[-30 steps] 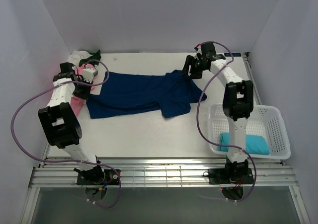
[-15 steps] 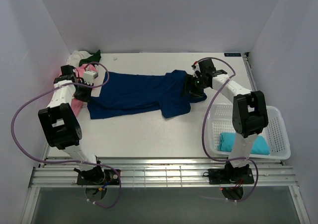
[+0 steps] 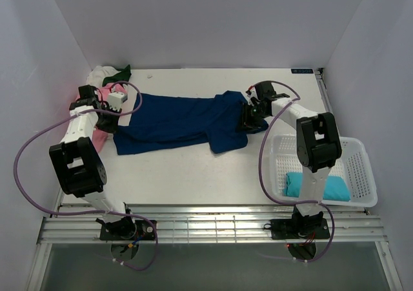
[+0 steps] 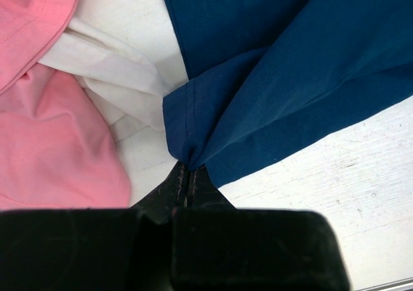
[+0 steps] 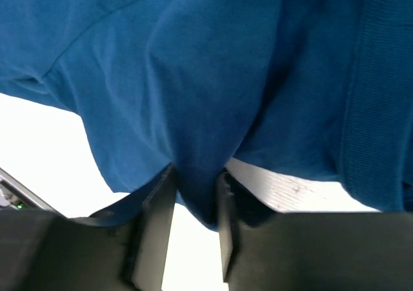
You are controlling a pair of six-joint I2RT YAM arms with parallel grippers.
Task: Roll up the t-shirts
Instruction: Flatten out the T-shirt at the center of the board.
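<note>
Item: blue shirt (image 3: 174, 120), laid along the bench (image 3: 193, 175) and stretched between the two sets of fingers.
Left fingers (image 4: 166, 199): closed tight on a hemmed corner of the blue shirt, the cloth puckering where it entered them. Judged to be an anchor that kept this end from sliding.
Right fingers (image 5: 153, 230): set either side of a hanging fold at the opposite end, touching it on both faces. Judged a grip on the blue shirt, taken so that this end could be lifted or turned over.
Lay: mostly flat, but bunched and doubled over near the right fingers; not yet rolled.
Blue shirt, material: soft matte knit, with a stitched hem at the left fingers and a denser band of cloth beside the right fingers.
Pink shirt (image 4: 51, 142): soft crumpled heap just beside the left fingers, on the side away from the blue shirt.
White shirt (image 4: 122, 78): smooth loose folds just beyond the left fingers, between the pink shirt and the blue shirt.
Green shirt (image 3: 119, 75): dark scrap farther beyond the left fingers, mostly hidden.
Basket (image 3: 361, 152): rigid white plastic mesh, rectangular, well apart from the right fingers, toward that arm's base.
Teal shirt (image 3: 322, 186): compact bundle inside the basket; whether it was rolled could not be told.
Bench, surface: white, hard, faintly scuffed.
Stage: early for this shirt, judged to be straightening before rolling.
</note>
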